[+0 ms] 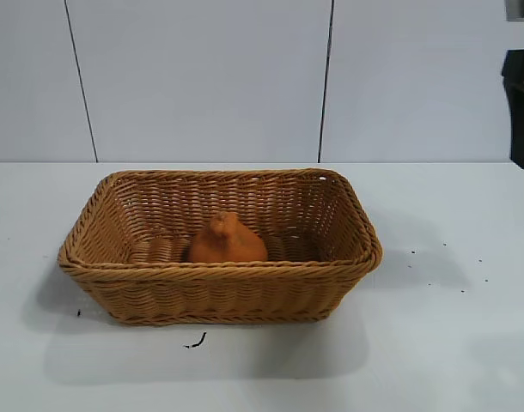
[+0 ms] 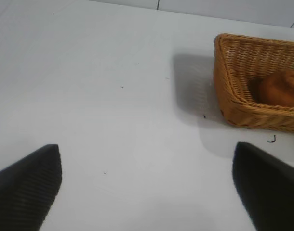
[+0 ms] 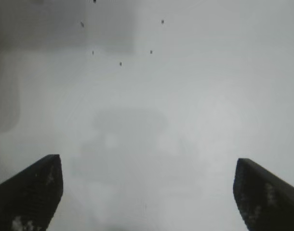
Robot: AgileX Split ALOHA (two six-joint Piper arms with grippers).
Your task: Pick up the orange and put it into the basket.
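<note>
- The orange (image 1: 227, 241) sits inside the basket (image 1: 348, 215); the job looks finished.
- Left gripper (image 2: 147, 185) and right gripper (image 3: 147, 190) both spread wide, empty, over bare table (image 1: 451, 343).

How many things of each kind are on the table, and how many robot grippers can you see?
Oranges: 1, the orange, lying inside the basket.
Baskets: 1, the basket, on the table.
Grippers: 2, the left gripper and the right gripper, both with fingers open and empty, above bare table.
Total: 4
</note>
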